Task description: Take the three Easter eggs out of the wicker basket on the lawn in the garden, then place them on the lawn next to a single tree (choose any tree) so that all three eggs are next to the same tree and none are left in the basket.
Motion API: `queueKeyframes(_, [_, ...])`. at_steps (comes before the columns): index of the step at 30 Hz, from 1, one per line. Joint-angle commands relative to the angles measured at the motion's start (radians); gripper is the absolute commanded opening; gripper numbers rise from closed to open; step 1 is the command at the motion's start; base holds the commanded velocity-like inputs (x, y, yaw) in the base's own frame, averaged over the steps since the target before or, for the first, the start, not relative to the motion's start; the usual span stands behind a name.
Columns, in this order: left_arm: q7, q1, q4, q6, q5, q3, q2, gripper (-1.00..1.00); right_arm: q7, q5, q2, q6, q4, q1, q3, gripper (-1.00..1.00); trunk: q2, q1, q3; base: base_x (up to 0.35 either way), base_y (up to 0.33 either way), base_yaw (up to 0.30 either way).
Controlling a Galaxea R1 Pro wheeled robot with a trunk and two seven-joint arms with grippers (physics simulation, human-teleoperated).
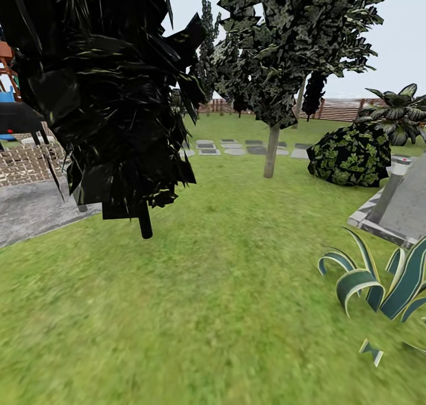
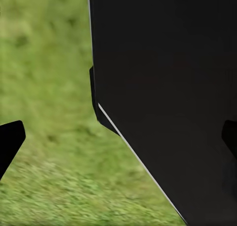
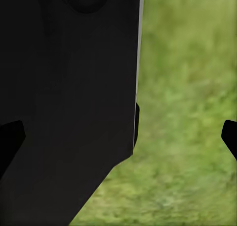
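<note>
The lawn [image 1: 225, 275] spreads wide across the garden in the head view. A tree [image 1: 271, 152] with a straight pale trunk and a dark green crown stands upright on the grass at the middle back. The Easter eggs and the wicker basket are out of view. In the left wrist view my left gripper [image 2: 120, 139] is open, its dark fingertips [image 2: 10, 142] far apart over grass, with nothing between them. In the right wrist view my right gripper [image 3: 120, 137] is open too, also holding nothing.
An all-black tree [image 1: 106, 86] looms close at the left, its thin trunk [image 1: 145, 222] on the grass. Grey paving [image 1: 29, 210] lies left, a round bush [image 1: 349, 155] and a stone structure [image 1: 396, 210] right, a spiky plant [image 1: 378, 281] near right. A slat fence [image 1: 343, 109] closes the back.
</note>
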Motion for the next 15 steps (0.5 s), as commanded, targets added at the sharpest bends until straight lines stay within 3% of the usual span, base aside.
queueKeyframes(1, [0.0,0.001,-0.002,0.0,0.0,0.0,0.0,1.0,0.001,0.0,0.0,0.001,0.002,-0.001,0.0,1.0,0.0,0.0,-0.001,0.002,0.0,0.0])
queueKeyframes(7, [0.0,0.001,-0.003,0.0,-0.001,0.0,0.0,1.0,0.0,0.001,-0.001,-0.002,0.002,-0.001,0.0,1.0,0.0,0.0,-0.001,0.034,0.0,0.0])
queueKeyframes(15, [0.0,0.001,-0.003,0.001,-0.002,0.0,0.002,1.0,0.0,-0.001,0.0,-0.006,0.002,-0.001,0.0,1.0,0.0,0.0,-0.001,0.295,0.0,0.0])
